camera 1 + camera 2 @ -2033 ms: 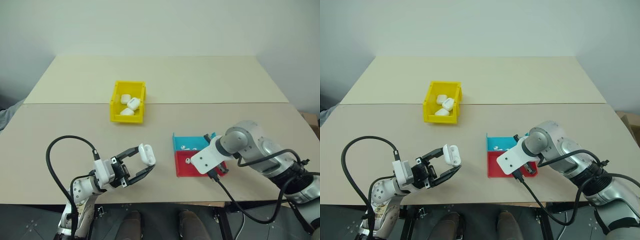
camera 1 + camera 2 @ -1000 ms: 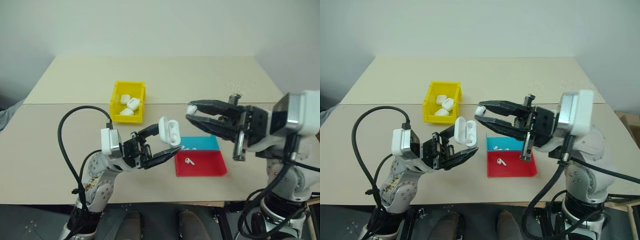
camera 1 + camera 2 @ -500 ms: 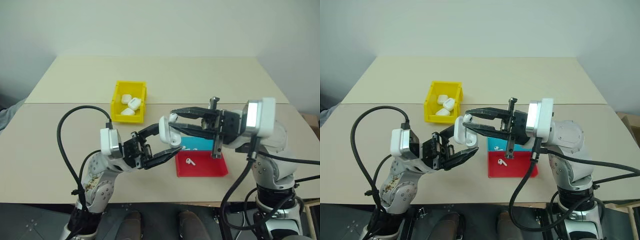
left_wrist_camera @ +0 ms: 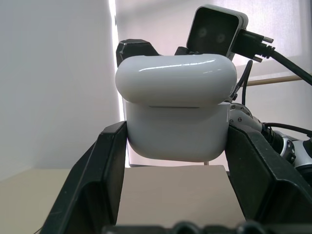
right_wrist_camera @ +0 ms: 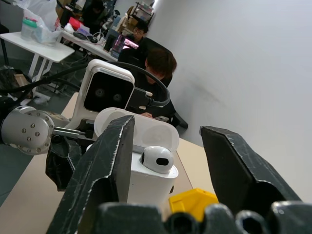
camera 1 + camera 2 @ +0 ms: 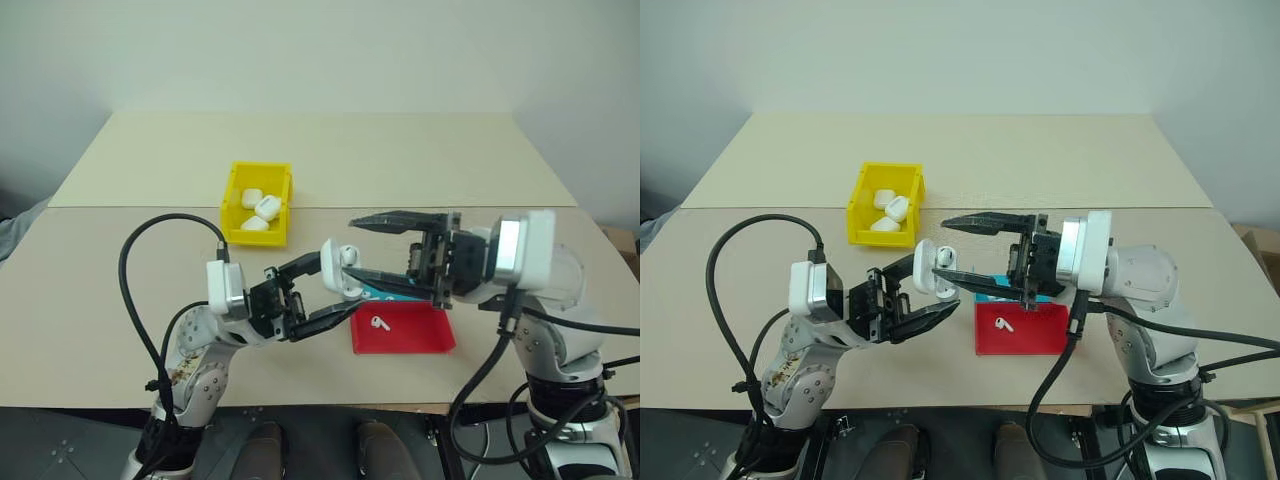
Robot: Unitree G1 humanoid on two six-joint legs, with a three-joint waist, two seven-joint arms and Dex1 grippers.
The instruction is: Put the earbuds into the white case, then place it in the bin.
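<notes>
My left gripper (image 6: 335,287) is shut on the white case (image 6: 341,268), holding it up over the near table with its lid flipped open. One earbud (image 5: 156,158) sits in the case's top. My right gripper (image 6: 351,247) is open, its fingers (image 5: 114,146) standing on either side of the case and earbud without touching them. In the left wrist view the case (image 4: 175,117) is clamped between the two black fingers (image 4: 109,156). Another earbud (image 6: 378,323) lies in the red tray (image 6: 425,335). The yellow bin (image 6: 232,205) stands beyond, to the left, with white cases inside.
A blue tray (image 6: 405,291) touches the red tray's far side, mostly hidden behind my right gripper. The table's front edge (image 6: 330,405) runs just below both arms. People sit at desks in the background (image 5: 156,63) of the right wrist view.
My right gripper carried an earbud from the trays to the open case, then opened its fingers, leaving the earbud in the case. The left gripper kept holding the case and raised it.
</notes>
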